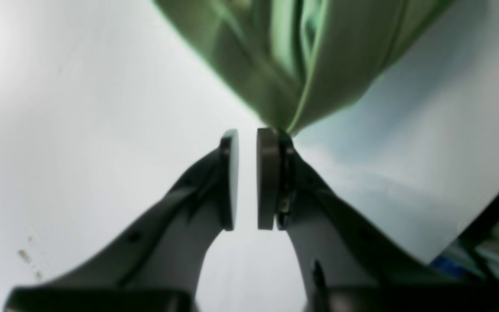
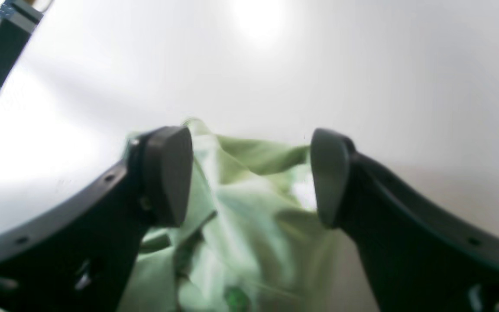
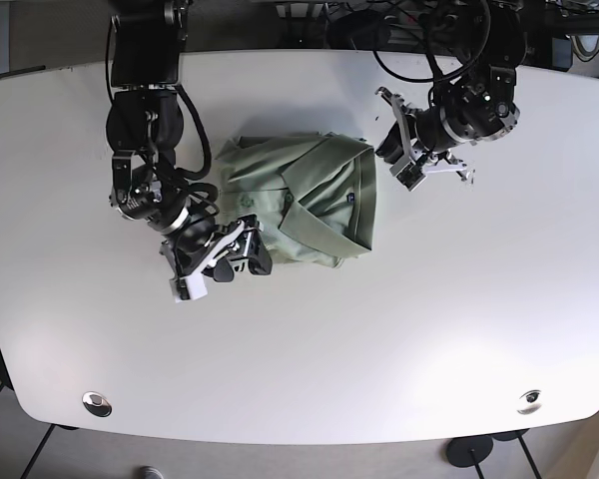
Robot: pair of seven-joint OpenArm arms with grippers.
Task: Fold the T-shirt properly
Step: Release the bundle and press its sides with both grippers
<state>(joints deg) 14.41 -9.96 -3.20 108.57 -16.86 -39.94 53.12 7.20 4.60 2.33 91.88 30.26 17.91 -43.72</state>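
T-shirt [image 3: 299, 200] laid mid-table [image 3: 459, 329]; right gripper [image 3: 225, 259] at near-left edge, left gripper [image 3: 404, 150] just beside far-right corner.

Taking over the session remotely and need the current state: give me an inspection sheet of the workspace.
Surface: white table, bare apart from the shirt; two small round fittings near the front edge.
Job's things: green T-shirt, partly folded into a bundle, still wrinkled.
Clutter: nothing seen.
Grippers: left gripper nearly closed with a narrow gap, its tip at the shirt's edge, no cloth between the pads; right gripper open wide, straddling cloth.
Cables: black cables looped behind the left arm.
Surroundings: tiled floor and table feet below the front edge.
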